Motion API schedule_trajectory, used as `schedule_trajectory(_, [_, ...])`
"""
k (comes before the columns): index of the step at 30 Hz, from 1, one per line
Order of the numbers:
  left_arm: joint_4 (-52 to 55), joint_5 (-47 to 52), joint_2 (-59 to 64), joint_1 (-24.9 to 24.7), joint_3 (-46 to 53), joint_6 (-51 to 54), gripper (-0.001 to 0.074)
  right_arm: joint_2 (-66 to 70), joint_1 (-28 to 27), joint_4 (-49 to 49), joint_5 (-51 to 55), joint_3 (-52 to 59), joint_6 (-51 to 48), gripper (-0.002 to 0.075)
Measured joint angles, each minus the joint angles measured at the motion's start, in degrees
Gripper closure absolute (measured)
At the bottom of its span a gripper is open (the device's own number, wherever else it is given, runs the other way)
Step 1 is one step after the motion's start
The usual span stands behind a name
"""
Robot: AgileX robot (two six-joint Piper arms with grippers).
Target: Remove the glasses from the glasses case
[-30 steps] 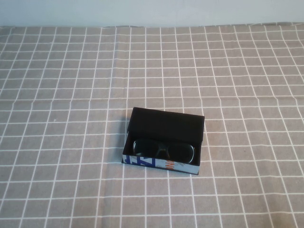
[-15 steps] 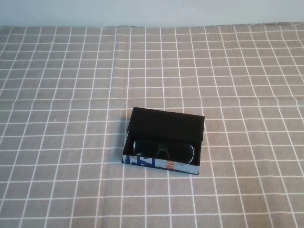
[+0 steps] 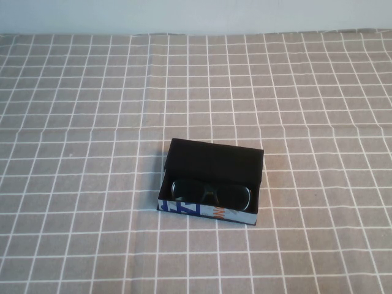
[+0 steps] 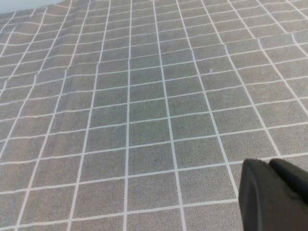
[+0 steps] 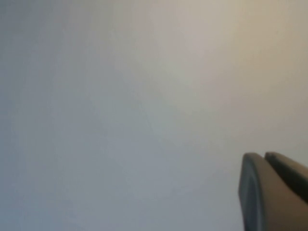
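Tablecloth (image 3: 92, 110): grey with a white grid, covering the whole work surface.

Glasses case (image 3: 211, 182): open, lid standing at its 12 o'clock side, printed front wall at 6 o'clock toward the robot. Sits slightly below the middle of the high view, just right of the centre line. Long axis runs 9 to 3 o'clock with a slight tilt.

Glasses (image 3: 211, 192): inside the case, lenses up, frame lying along the same 9-to-3 axis, against the front wall.

Left gripper (image 4: 274, 192): outside the high view, over bare cloth; fingers appear pressed together, holding nothing. Case absent from its camera.

Right gripper (image 5: 272, 190): outside the high view, facing a blank pale surface; fingers appear together, empty.

Judgement: neither arm is clearly nearer; either reaches toward 12 o'clock, and a grip across the frame's short dimension suits.
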Motion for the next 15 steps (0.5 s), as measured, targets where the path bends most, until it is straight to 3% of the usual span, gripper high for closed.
schedule_trajectory(7, [0.00,0.00,0.00,0.00,0.00,0.00,0.0739,5.33,0.00,-0.76,22.91,-18.99,0.37,0.0743])
schedule_trajectory(15, [0.00,0.00,0.00,0.00,0.00,0.00,0.0739,24.92,0.00,-1.05,51.14,-37.03,-1.72,0.0743])
